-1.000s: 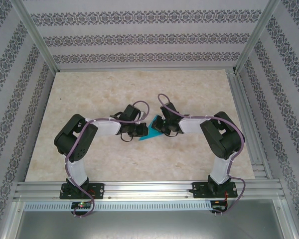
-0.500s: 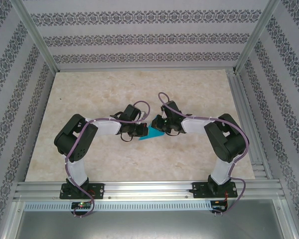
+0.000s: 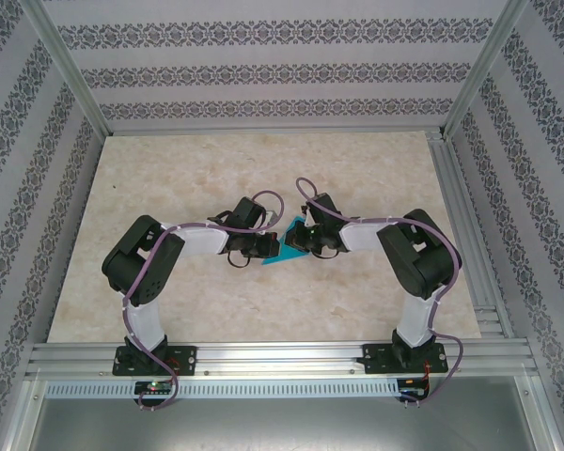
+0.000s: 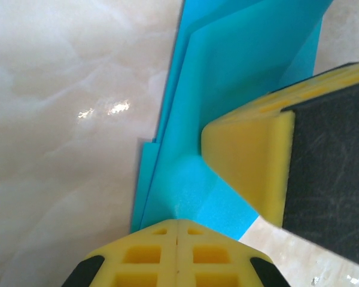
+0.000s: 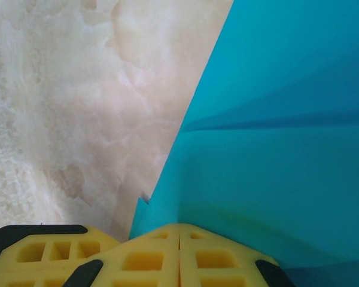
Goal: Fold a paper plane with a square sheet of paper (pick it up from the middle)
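Near the middle of the marble-patterned table [image 3: 169,188], the two arms reach in toward each other, and the turquoise sheet of paper [image 3: 275,256] lies between their tips, showing from above as a small pointed wedge. The left pincer [image 3: 259,248] comes at it from the left and the right pincer [image 3: 294,244] from the right, the two heads close together over the paper. In the left wrist view, the left pincer [image 4: 177,226] is clenched. Its two yellow fingertips [image 4: 149,254] are pressed flat against each other with no gap, and the sheet of paper [image 4: 239,66] runs out from between them, so it is nipping the paper at an edge. The paper there is already folded, with several layers stacked and stepped along its left border and a crease running away from the tips. A yellow finger [image 4: 245,155] of the right pincer, black-backed, presses in on the paper just beside the left one's tips. In the right wrist view, the right pincer [image 5: 179,232] is likewise clenched, its tips meeting along one seam with the sheet of paper [image 5: 275,155] gripped between them. The sheet spreads away to the right, with a fold line across it and the pale table [image 5: 78,107] to its left.
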Tool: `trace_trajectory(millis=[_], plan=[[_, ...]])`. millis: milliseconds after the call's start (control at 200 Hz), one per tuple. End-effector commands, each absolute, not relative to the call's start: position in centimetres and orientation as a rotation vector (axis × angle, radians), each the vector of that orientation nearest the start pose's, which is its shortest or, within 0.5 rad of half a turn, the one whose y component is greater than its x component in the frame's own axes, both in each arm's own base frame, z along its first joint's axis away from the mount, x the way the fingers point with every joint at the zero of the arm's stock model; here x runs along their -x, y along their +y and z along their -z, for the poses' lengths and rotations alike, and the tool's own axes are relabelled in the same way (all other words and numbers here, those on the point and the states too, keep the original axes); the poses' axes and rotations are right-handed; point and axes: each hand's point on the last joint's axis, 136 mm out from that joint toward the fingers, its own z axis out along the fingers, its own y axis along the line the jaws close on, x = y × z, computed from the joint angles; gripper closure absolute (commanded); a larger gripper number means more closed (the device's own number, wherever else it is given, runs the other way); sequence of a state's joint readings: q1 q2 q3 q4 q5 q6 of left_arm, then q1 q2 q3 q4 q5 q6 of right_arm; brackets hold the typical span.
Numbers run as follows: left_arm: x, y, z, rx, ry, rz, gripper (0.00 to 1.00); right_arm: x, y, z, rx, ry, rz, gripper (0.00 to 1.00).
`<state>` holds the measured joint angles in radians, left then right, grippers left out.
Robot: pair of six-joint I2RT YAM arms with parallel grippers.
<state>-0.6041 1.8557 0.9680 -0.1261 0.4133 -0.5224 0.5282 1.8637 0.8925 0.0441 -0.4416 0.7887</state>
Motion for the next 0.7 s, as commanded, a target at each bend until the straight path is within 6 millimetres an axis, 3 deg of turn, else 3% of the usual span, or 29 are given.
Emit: trace_trajectory(millis=[0,694], plan=[[-27.0,-25.6,2.6,-0.271,2.949,0.699,0.96,-33.8,25.2,0.2,-0.157,2.709,-0.955,0.92],[-26.4,-25.3,3.2,-0.272,2.975,0.685,0.96,-39.2,17.6,0.8,-0.357,2.622,-0.881,0.92]])
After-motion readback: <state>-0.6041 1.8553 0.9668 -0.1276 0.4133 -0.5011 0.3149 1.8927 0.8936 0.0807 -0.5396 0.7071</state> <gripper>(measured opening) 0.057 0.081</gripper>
